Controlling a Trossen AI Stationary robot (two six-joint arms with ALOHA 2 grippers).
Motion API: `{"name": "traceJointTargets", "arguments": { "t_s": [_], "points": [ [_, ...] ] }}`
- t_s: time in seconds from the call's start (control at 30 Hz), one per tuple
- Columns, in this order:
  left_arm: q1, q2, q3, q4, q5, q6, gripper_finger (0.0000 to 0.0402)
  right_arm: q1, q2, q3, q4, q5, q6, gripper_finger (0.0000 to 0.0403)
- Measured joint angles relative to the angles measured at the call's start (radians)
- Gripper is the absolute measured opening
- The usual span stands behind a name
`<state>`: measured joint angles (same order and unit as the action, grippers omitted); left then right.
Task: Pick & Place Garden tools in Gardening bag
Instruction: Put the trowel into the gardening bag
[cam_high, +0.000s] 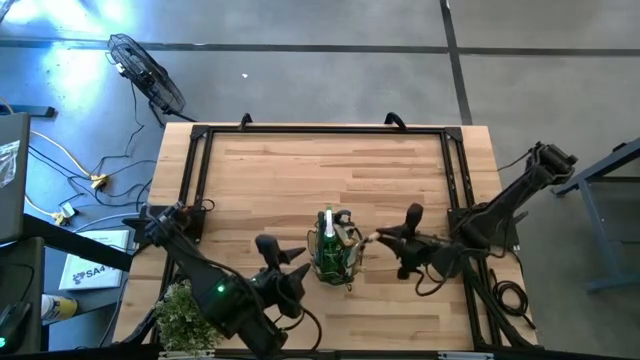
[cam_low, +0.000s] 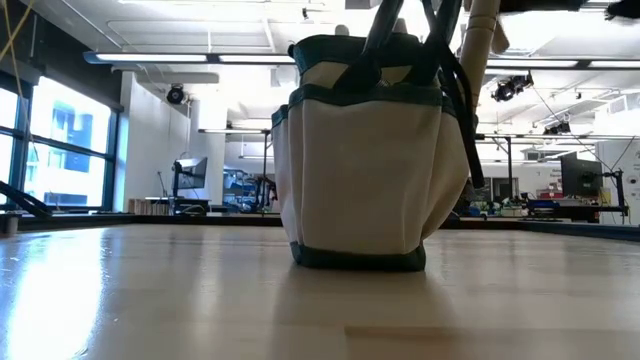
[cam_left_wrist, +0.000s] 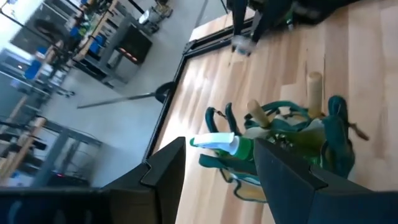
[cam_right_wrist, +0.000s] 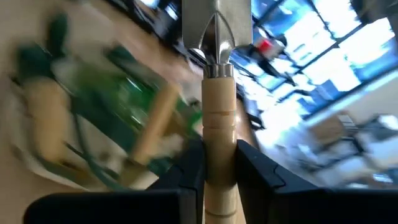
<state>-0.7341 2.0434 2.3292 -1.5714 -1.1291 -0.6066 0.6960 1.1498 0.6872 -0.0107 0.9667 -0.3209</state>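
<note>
Gardening bag (cam_high: 335, 258) upright near tabletop's front edge, mid-width. Wooden-handled trowel (cam_right_wrist: 219, 118) clamped in right gripper (cam_high: 378, 238) beside bag rim. Left gripper (cam_high: 300, 268) parted, empty. Judged next: trowel lowered into bag, then released.

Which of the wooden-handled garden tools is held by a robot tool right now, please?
The trowel clamped by its pale handle in the right tool, beside the gardening bag. The other wooden handles already stand inside the bag, ungripped.

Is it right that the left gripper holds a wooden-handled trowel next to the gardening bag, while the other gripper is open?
Not quite: the right gripper holds the wooden-handled trowel beside the gardening bag, as the right wrist view shows. The left gripper is the open one, holding nothing.
</note>
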Motion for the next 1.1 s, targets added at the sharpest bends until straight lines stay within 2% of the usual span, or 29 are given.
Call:
{"name": "traceJointTargets", "arguments": {
  "t_s": [0.17, 0.33, 0.6, 0.77, 0.9, 1.1],
  "points": [
    [0.008, 0.0, 0.027, 0.011, 0.039, -0.028, 0.0182, 0.008, 0.051, 0.005, -0.01, 0.186, -0.184, 0.0052],
    [0.031, -0.012, 0.027, 0.043, 0.109, -0.054, 0.0182, 0.011, 0.14, 0.046, 0.031, 0.44, -0.515, 0.0052],
    [0.071, -0.039, 0.027, 0.058, 0.302, -0.058, 0.0182, -0.051, 0.265, 0.101, 0.021, 0.376, -0.675, 0.0052],
    [0.087, -0.065, 0.027, 0.085, 0.389, -0.061, 0.0182, -0.075, 0.29, 0.136, 0.037, 0.333, -0.761, 0.0052],
    [0.086, -0.086, 0.027, 0.123, 0.419, -0.061, 0.0182, -0.086, 0.29, 0.18, 0.162, 0.246, -0.948, 0.0052],
    [0.072, -0.093, 0.027, 0.145, 0.448, -0.068, 0.0182, -0.122, 0.29, 0.249, 0.493, 0.084, -1.294, 0.0052]
  ]
}}
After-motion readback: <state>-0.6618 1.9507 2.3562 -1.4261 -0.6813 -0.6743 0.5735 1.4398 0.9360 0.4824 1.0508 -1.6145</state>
